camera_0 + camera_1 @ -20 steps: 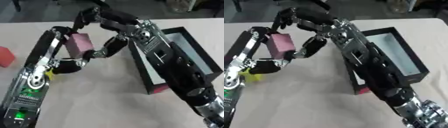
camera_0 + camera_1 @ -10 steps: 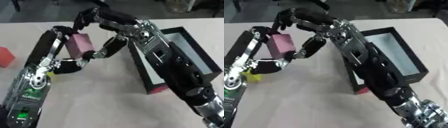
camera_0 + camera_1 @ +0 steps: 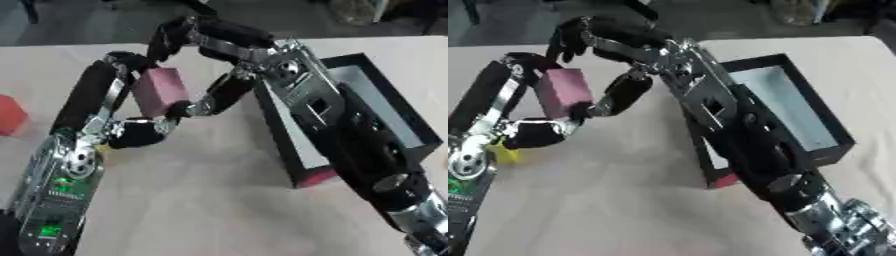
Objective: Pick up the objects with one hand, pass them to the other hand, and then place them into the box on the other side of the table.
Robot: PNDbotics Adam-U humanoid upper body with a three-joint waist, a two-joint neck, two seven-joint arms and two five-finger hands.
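Above the tabletop, both left hand (image 3: 131,131) and right hand (image 3: 203,97) clasp the pink rectangular block (image 3: 159,91) (mid-handover); release left only once right's hold looks secure.

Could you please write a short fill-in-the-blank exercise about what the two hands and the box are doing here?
1. The block held between the two hands is ___ in colour.
2. The open box lies on the robot's ___ side.
3. The inside of the box holds ___.
4. At the table's left edge lies a ___ object.

Missing words: pink; right; nothing; red

Right arm (image 3: 350,145) hides box (image 3: 398,125) near wall; red object (image 3: 10,115) edge-cut.
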